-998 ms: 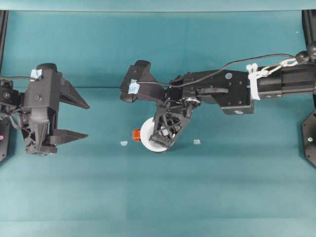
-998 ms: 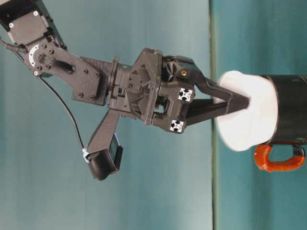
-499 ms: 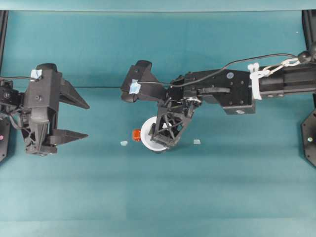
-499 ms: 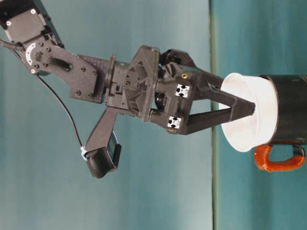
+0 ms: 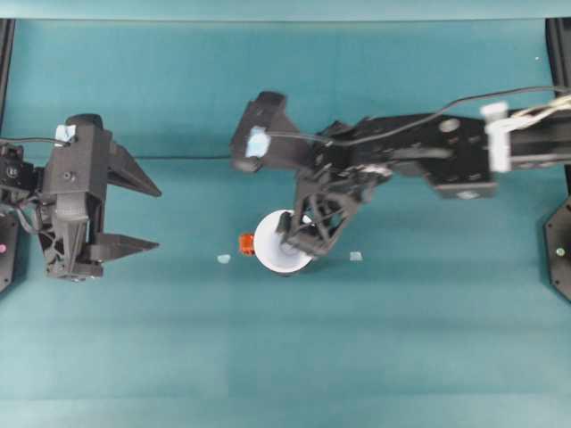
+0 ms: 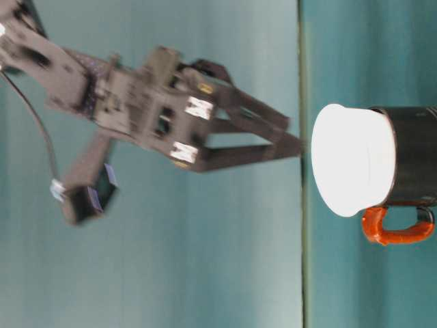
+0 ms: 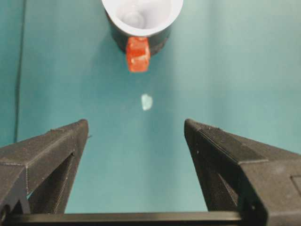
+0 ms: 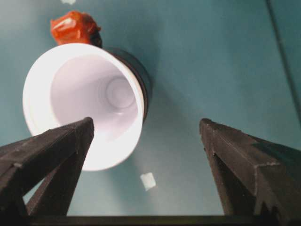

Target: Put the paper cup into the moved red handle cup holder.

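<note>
The white paper cup (image 5: 275,245) stands upright inside the black red handle cup holder (image 6: 414,157), whose orange-red handle (image 5: 247,241) points toward the left arm. The cup's rim rises above the holder (image 8: 142,81). My right gripper (image 6: 294,134) hangs open just above and beside the cup (image 6: 351,160), touching nothing; from overhead it (image 5: 299,242) overlaps the cup's right side. The right wrist view looks down into the cup (image 8: 84,101) between the open fingers (image 8: 56,146). My left gripper (image 5: 159,217) rests open at the far left, with cup (image 7: 143,12) and handle (image 7: 138,54) ahead of it.
Two small pale tape scraps lie on the teal table, one left of the holder (image 5: 224,259) and one to its right (image 5: 356,256). Black frame posts stand at the table's left and right edges (image 5: 559,241).
The right gripper let go of the cup's rim, opened wider and lifted up and back toward the right. The cup stays in the holder. The left arm has not moved.
</note>
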Robot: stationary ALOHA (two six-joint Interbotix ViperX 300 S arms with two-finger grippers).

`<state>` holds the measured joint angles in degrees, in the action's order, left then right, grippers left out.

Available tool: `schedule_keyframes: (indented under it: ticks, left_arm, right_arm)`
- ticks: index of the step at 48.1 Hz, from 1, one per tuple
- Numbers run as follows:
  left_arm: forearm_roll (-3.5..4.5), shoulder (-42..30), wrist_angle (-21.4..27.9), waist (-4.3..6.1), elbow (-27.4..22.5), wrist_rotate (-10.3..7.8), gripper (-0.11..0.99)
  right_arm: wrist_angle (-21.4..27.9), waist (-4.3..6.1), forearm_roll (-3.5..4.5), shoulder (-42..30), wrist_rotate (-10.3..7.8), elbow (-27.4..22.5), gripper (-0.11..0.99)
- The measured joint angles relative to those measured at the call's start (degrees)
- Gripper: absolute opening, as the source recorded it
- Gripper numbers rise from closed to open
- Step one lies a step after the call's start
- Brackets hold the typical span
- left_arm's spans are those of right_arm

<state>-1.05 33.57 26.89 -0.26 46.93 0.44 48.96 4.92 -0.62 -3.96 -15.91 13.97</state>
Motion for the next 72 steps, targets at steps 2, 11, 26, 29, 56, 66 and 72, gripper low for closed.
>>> schedule_keyframes:
  ticks: [2, 11, 26, 29, 56, 66, 72]
  left_arm:
    - [0.0, 0.0, -0.1, 0.0, 0.0, -0.18, 0.92]
    - [0.0, 0.0, 0.0, 0.0, 0.0, -0.18, 0.92]
    - [0.0, 0.0, 0.0, 0.0, 0.0, -0.18, 0.92]
    - [0.0, 0.0, 0.0, 0.0, 0.0, 0.0, 0.92]
    - [0.0, 0.0, -0.1, 0.0, 0.0, 0.09, 0.92]
    - [0.09, 0.0, 0.0, 0.0, 0.0, -0.26, 0.92]
    - [0.0, 0.0, 0.0, 0.0, 0.0, -0.26, 0.92]
  right_arm:
    - [-0.5, 0.0, 0.0, 1.4, 0.0, 0.8, 0.82]
    - [-5.8, 0.0, 0.18, 8.3, 0.62, 7.7, 0.82]
    - [-13.5, -0.97, 0.18, 19.9, 2.29, 18.0, 0.82]
    - [-13.7, -1.05, 0.09, 21.6, 2.37, 19.1, 0.82]
    - [-14.1, -1.58, 0.0, 29.2, 2.29, 21.5, 0.82]
    - [-14.1, -1.58, 0.0, 29.6, 2.29, 21.6, 0.82]
    - [-14.1, -1.67, 0.0, 29.7, 2.37, 21.7, 0.82]
